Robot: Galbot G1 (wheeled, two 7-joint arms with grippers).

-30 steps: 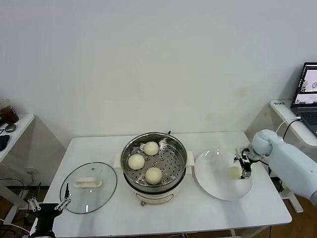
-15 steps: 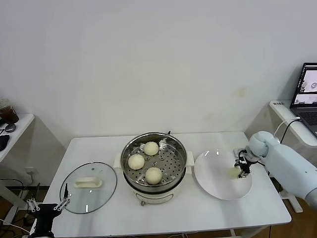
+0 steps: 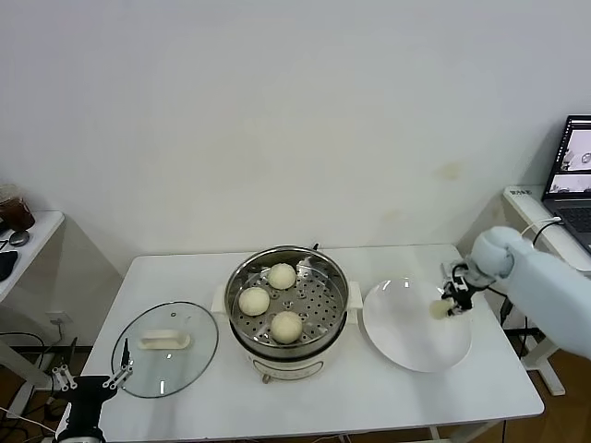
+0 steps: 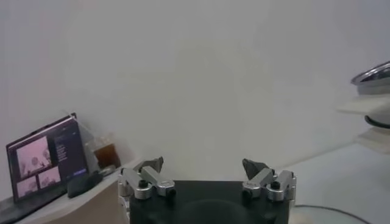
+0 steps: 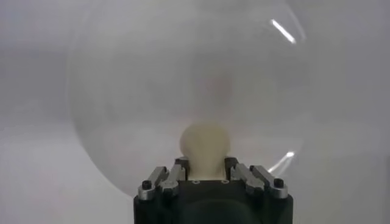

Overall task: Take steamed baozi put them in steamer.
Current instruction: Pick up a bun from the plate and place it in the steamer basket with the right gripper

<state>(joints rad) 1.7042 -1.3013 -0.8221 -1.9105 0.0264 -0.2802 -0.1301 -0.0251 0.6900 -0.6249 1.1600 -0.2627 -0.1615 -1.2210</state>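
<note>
The right hand (image 3: 450, 303) is gripping one steamed baozi (image 3: 440, 308) between its fingers (image 5: 177, 172) and is holding it above the right side of the white plate (image 3: 406, 343), clear of the plate surface. In the right wrist view, the bun (image 5: 205, 143) is sitting pinched at its sides, bulging out ahead of the fingertips. The bun is round, so no long axis or pointing direction can be made out.

The steamer (image 3: 288, 309) is standing at the middle of the desk (image 3: 369, 397), just left of the plate. Three more baozi are lying apart from one another on its perforated tray: one at the back (image 3: 282, 276), one at the left (image 3: 254, 301), one at the front (image 3: 286, 327).

The glass lid (image 3: 166, 348) is lying flat on the desk, left of the steamer.

The left hand (image 3: 89, 386) is held well above the desk's front left corner, its fingers (image 4: 150, 165) spread wide and holding nothing.
</note>
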